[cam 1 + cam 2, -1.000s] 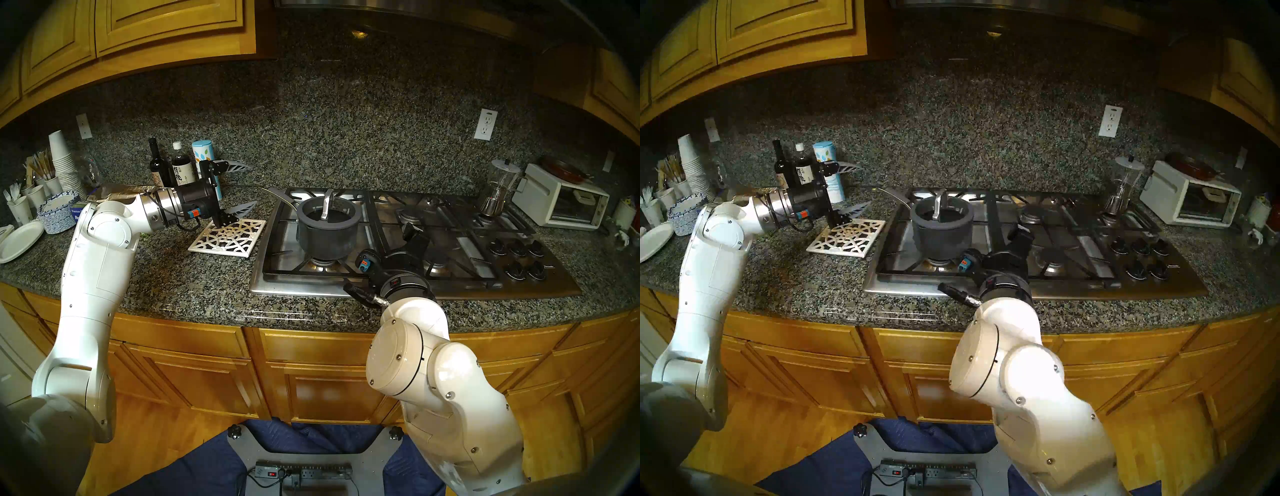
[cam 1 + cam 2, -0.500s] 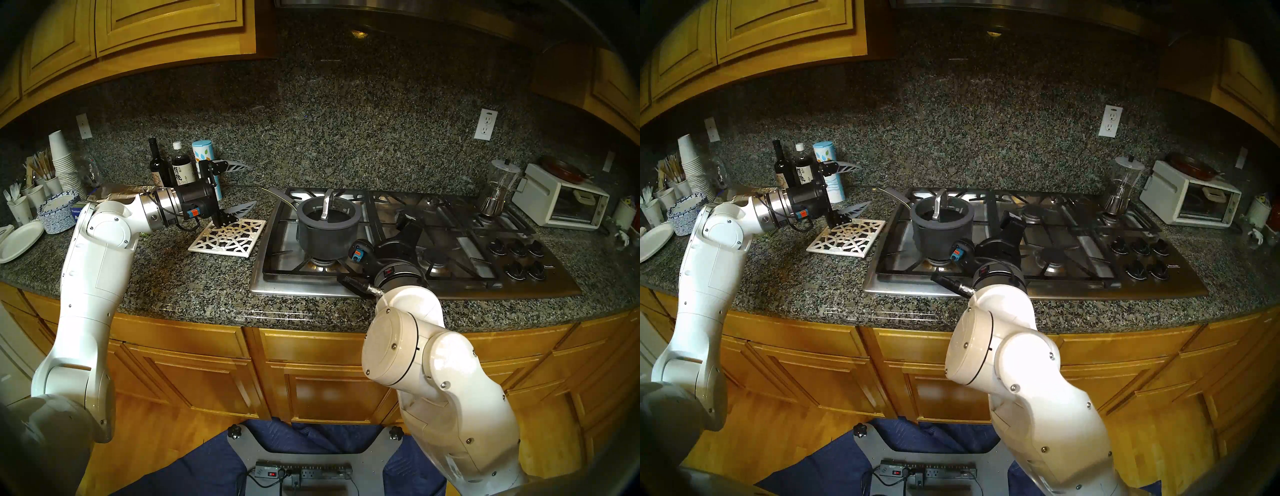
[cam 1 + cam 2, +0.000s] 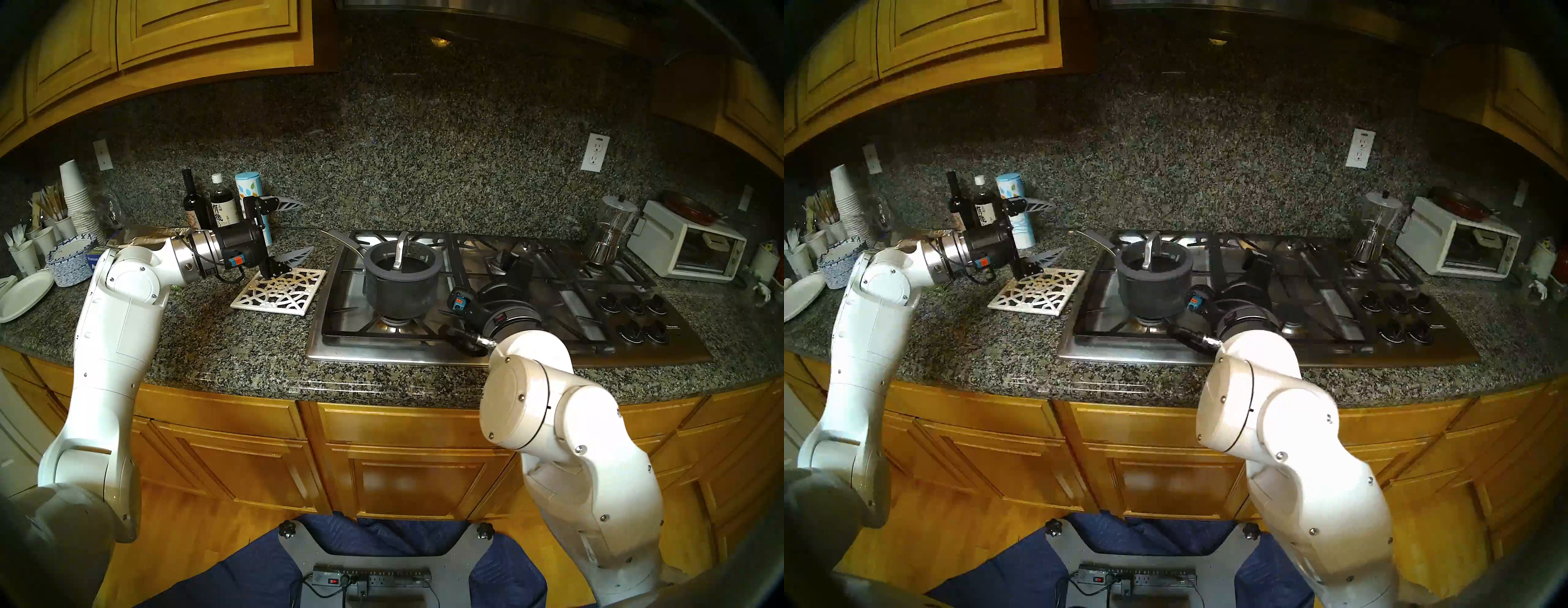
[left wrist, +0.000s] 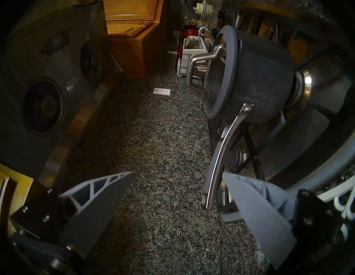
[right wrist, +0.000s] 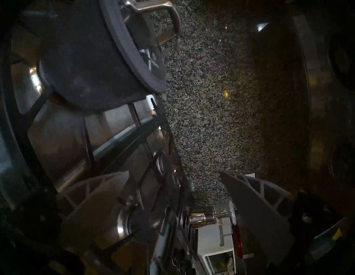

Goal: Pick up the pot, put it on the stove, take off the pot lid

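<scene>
Your pot [image 3: 400,285] stood upright on the front-left burner of the stove [image 3: 500,293], toward the left end of the cooktop, with the pot lid [image 3: 401,255] seated flat on its rim and the lid's arched metal handle on top. The pot's long thin handle ran back toward the rear left corner of the stove, over the stove's left edge.

Your left hand [image 3: 297,229] hung level above the counter [image 3: 237,344], just left of the stove, over the white trivet [image 3: 280,292]. Its two grey fingers were spread wide apart, released, with nothing between them; in the left wrist view the tip of the pot's handle lay just beside the right-hand finger [image 4: 257,207], and you could not tell whether they touched.

Your right hand [image 5: 174,192] was over the middle of the stove, just right of the pot and apart from it. Its fingers stood wide apart too, released and empty; through the right wrist camera you saw grates, backsplash, a coffee maker and a toaster oven between them, the pot off to one side.

A glass coffee maker [image 3: 611,231] sat on the rear right burner, and a white toaster oven [image 3: 687,248] stood on the counter beyond the stove's right end. Bottles [image 3: 222,208] lined the back edge behind your left hand.
</scene>
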{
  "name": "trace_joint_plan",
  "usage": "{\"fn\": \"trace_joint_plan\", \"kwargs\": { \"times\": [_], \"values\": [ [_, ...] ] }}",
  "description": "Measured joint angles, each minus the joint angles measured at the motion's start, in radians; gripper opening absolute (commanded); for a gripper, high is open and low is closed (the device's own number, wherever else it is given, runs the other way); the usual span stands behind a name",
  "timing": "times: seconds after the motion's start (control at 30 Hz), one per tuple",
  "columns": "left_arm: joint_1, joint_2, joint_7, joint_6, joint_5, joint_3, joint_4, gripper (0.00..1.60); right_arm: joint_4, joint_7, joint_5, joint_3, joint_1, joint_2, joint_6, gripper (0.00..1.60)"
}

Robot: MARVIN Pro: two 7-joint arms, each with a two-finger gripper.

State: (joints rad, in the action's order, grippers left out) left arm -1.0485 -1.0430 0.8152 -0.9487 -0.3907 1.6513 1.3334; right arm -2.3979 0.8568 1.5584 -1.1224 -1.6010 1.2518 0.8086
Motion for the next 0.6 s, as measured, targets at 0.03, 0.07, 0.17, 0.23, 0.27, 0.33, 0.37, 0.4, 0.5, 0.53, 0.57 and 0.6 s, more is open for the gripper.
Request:
{"fn": "trace_joint_plan", "kwargs": {
  "times": [0.03,0.07,0.17,0.23,0.27,0.33,0.37,0.4,0.5,0.53,0.57,0.6],
  "values": [
    [0.000,0.000,0.000,0.000,0.000,0.000,0.000,1.60,-0.003,0.007,-0.001,-0.008,0.001,-0.007,-0.007,1.60],
    [0.000,0.000,0.000,0.000,0.000,0.000,0.000,1.60,-0.006,0.014,-0.002,-0.017,0.002,-0.013,-0.014,1.60],
    [0.000,0.000,0.000,0.000,0.000,0.000,0.000,1.60,-0.010,0.030,-0.009,-0.044,0.006,-0.029,-0.035,1.60],
    [0.000,0.000,0.001,0.000,0.000,0.000,0.000,1.60,-0.012,0.038,-0.019,-0.063,0.008,-0.040,-0.050,1.60],
    [0.000,0.000,0.001,0.001,0.000,0.000,0.000,1.60,-0.012,0.042,-0.027,-0.073,0.010,-0.045,-0.059,1.60],
    [0.000,0.000,0.001,0.001,0.000,0.000,0.000,1.60,-0.013,0.045,-0.050,-0.095,0.014,-0.057,-0.081,1.60],
    [0.000,0.000,0.001,0.001,0.000,0.000,0.000,1.60,-0.014,0.046,-0.070,-0.114,0.018,-0.067,-0.101,1.60],
    [0.000,0.000,0.001,0.001,0.000,0.000,0.000,1.60,-0.014,0.046,-0.081,-0.123,0.020,-0.071,-0.111,1.60],
    [0.000,0.000,0.001,0.001,0.000,0.000,0.000,1.60,-0.015,0.046,-0.118,-0.154,0.026,-0.087,-0.146,1.60],
    [0.000,0.000,0.001,0.001,0.000,0.000,0.000,1.60,-0.015,0.046,-0.129,-0.163,0.027,-0.091,-0.156,1.60],
    [0.000,0.000,0.001,0.001,0.000,0.000,0.000,1.60,-0.016,0.046,-0.141,-0.172,0.029,-0.095,-0.166,1.60],
    [0.000,0.001,0.001,0.001,0.000,0.000,0.000,1.60,-0.016,0.046,-0.153,-0.182,0.031,-0.099,-0.177,1.60]
  ]
}}
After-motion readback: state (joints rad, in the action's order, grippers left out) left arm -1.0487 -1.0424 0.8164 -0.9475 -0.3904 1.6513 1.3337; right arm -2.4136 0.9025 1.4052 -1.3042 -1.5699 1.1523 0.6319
